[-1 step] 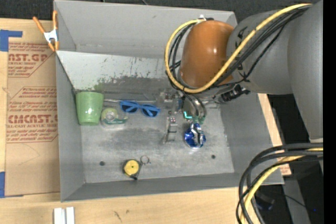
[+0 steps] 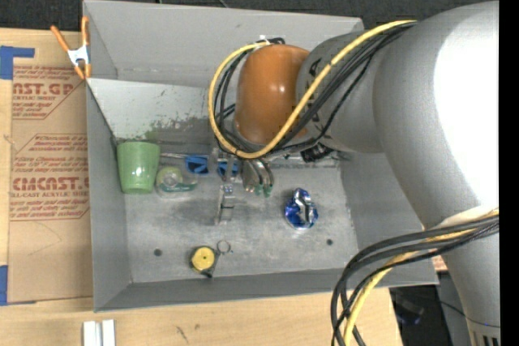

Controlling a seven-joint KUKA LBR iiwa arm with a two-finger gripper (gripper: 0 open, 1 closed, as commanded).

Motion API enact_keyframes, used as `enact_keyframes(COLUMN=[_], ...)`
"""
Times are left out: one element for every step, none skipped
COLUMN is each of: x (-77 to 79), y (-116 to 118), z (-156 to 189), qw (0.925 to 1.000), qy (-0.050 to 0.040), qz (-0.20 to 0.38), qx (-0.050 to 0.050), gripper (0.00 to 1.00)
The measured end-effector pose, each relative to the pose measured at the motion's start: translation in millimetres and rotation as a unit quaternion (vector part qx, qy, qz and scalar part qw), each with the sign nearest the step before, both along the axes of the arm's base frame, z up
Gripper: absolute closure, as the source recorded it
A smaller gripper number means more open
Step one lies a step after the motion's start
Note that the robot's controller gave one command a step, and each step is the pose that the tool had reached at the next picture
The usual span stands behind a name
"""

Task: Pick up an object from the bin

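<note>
- Camera view: the claw [image 2: 225, 205] hung low over bare floor in the grey metal bin [image 2: 268, 263]; whether it was spread or pressed together could not be told.
- A small blue piece [image 2: 197, 165] lay near its upper left, and a crumpled blue-and-white ball [image 2: 300, 209] lay apart on its right.

Bin floor [image 2: 268, 255], clock from its centre.

Blocked:
- 12–2: arm with orange cover [image 2: 272, 93] overhangs the back.
- 9: green cup [image 2: 138, 166] against the left wall. A clear round piece [image 2: 173, 179] sits just beside it, then a blue piece [image 2: 197, 165] toward 10–11.
- Centre: small grey metal piece [image 2: 225, 209].
- 3: blue-and-white crumpled ball [image 2: 300, 209], apart from the rest.
- 7: yellow disc [image 2: 203, 258], near the front wall.

Free:
- 4–6: bare strip along the front wall.
- 8: bare patch between cup and disc.
- Lane between metal piece and ball.
</note>
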State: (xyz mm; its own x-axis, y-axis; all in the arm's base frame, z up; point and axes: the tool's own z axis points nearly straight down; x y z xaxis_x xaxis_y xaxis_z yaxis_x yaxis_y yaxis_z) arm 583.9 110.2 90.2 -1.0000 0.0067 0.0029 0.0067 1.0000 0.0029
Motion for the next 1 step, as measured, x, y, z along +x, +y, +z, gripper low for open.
enact_keyframes(x=[-62.9], y=[41.3], z=[61.1], qw=[1.0000], qy=[-0.0024], qz=[0.007], qx=[0.001], gripper=[0.00])
